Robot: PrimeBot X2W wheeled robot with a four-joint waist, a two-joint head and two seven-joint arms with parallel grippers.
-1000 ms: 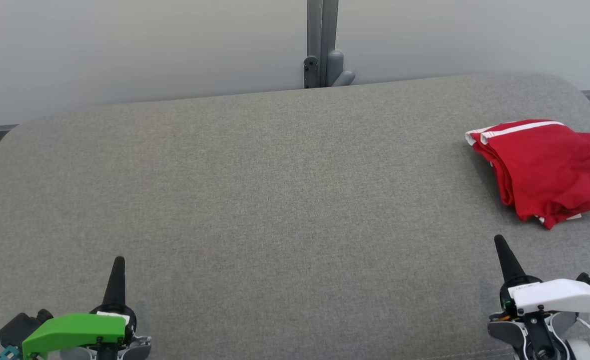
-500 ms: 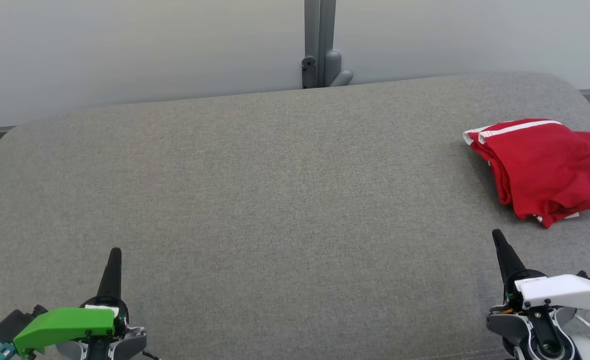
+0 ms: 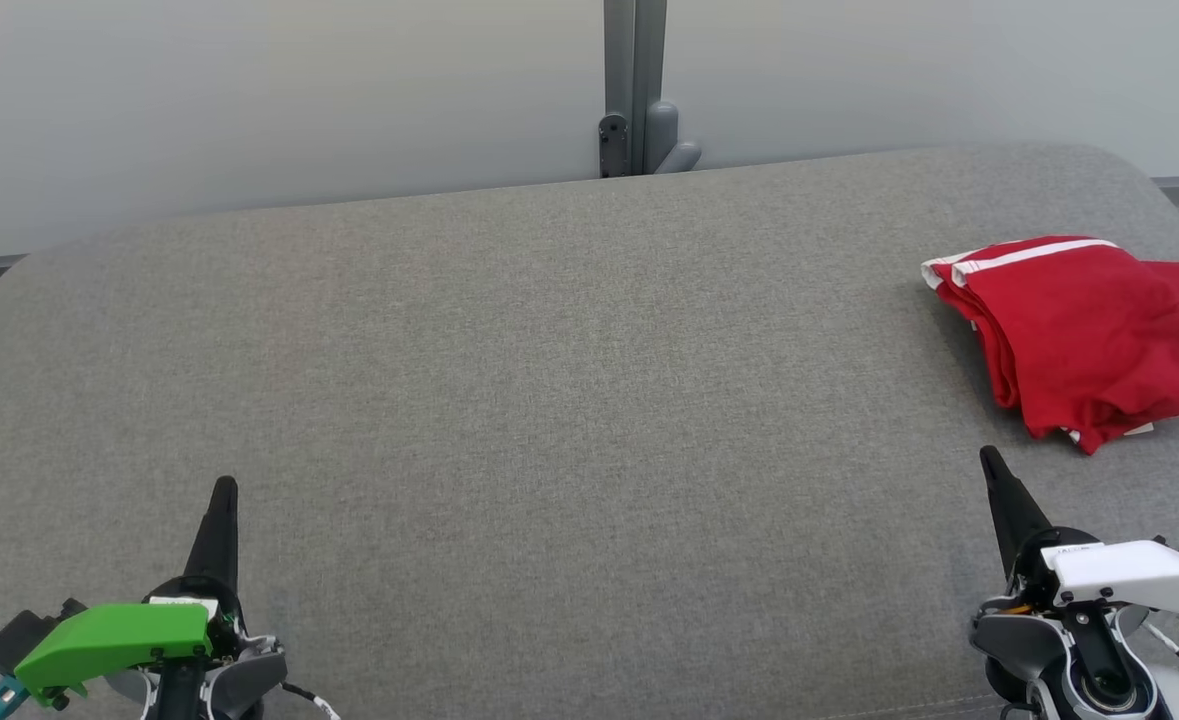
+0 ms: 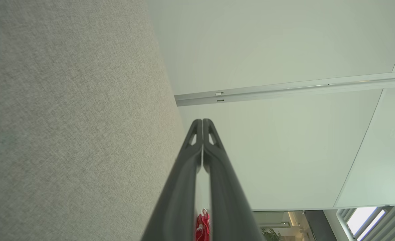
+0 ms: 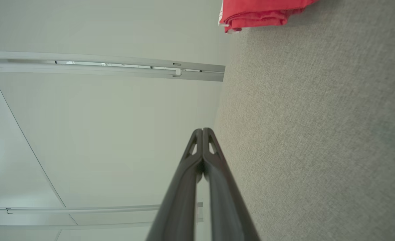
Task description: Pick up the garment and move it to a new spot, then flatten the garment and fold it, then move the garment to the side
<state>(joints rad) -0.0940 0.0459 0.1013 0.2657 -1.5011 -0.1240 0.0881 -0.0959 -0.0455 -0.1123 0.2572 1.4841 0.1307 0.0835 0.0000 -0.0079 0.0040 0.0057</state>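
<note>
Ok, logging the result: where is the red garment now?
In the head view, the red garment lies folded at the right edge of the grey padded surface, just ahead of the right gripper.

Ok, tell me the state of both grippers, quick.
Left gripper: shut, holding nothing.
Right gripper: shut, holding nothing; the red garment lies apart from it.

Grey cushion (image 3: 569, 400) open across centre & left of frame, only obstacle the folded red garment (image 3: 1089, 330) at mid-right edge; grey post (image 3: 634, 90) w/ bracket stands top centre behind the cushion
</note>
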